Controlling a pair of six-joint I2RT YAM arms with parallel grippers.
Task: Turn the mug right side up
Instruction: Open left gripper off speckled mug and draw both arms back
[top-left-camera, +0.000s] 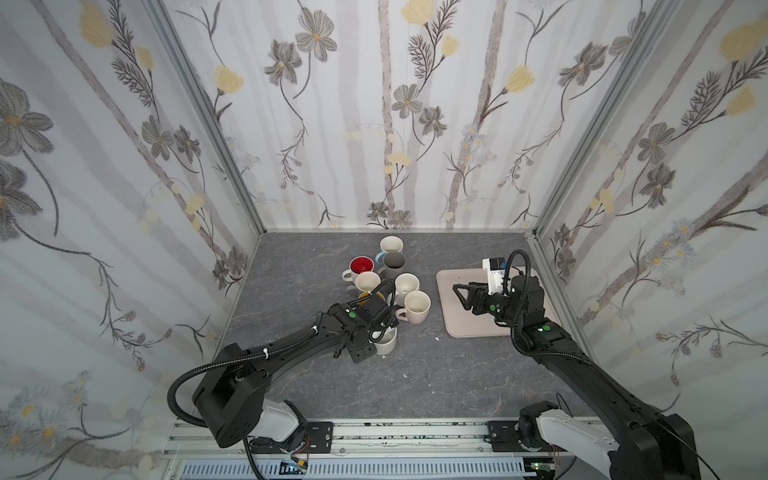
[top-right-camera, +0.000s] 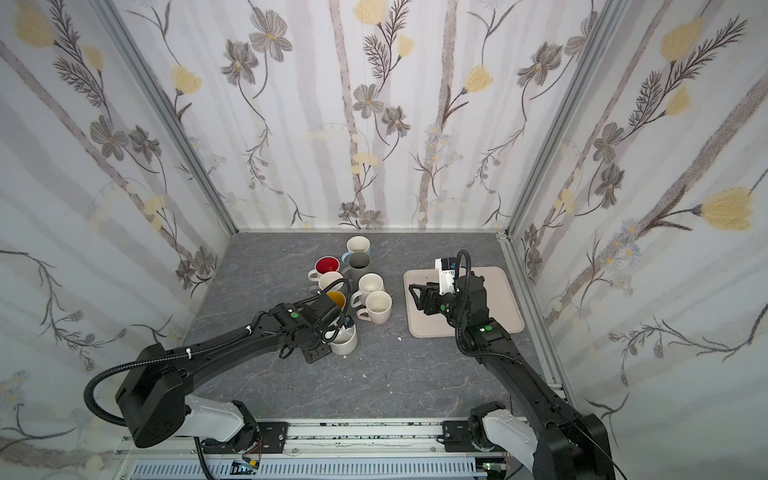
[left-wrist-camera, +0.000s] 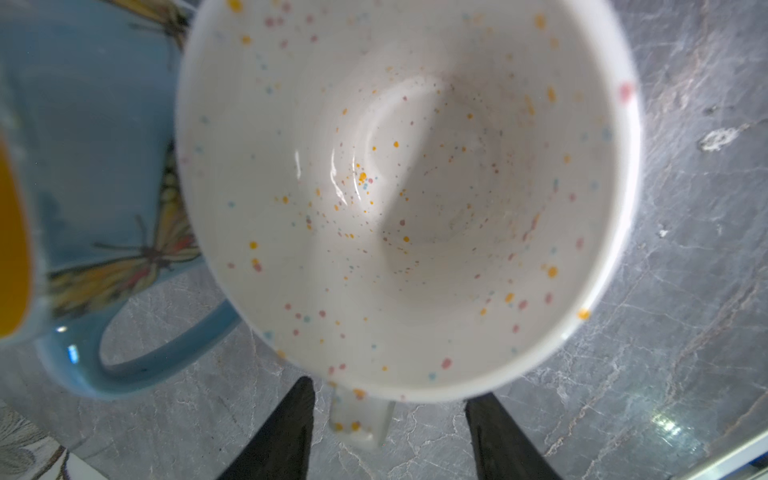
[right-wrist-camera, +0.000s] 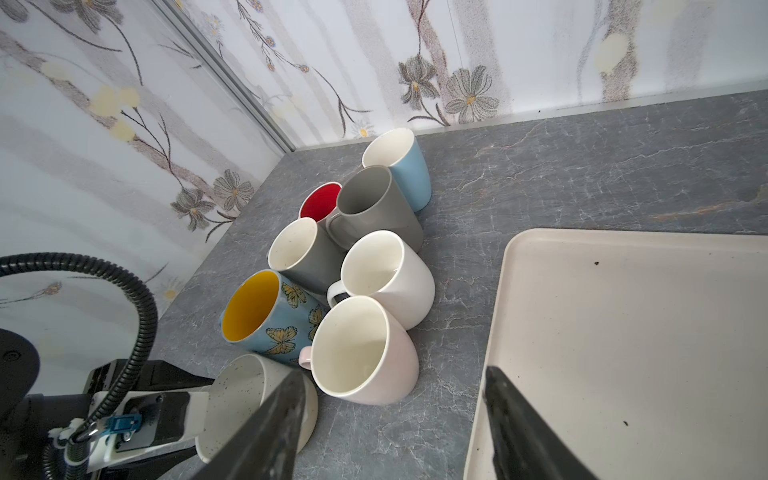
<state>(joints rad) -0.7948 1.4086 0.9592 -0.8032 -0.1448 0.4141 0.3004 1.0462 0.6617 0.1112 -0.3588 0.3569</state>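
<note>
The white speckled mug (left-wrist-camera: 407, 199) stands on its base with its mouth up on the grey table, in front of the cluster of mugs, and shows in both top views (top-left-camera: 386, 344) (top-right-camera: 345, 341). My left gripper (left-wrist-camera: 392, 390) hovers over it, open. Its handle (left-wrist-camera: 361, 424) lies between the two black fingers and touches neither. The left arm hides part of the mug in the top views. My right gripper (top-left-camera: 459, 293) hangs open and empty over the left part of the beige tray (top-left-camera: 461, 328). The mug also appears in the right wrist view (right-wrist-camera: 237, 399).
Several upright mugs crowd behind the speckled one: a blue butterfly mug with a yellow inside (right-wrist-camera: 266, 311) right beside it, a pale pink one (top-left-camera: 417, 305), a white one (top-left-camera: 406, 284), grey ones, a red-lined one (top-left-camera: 361, 264). Floral walls enclose the table.
</note>
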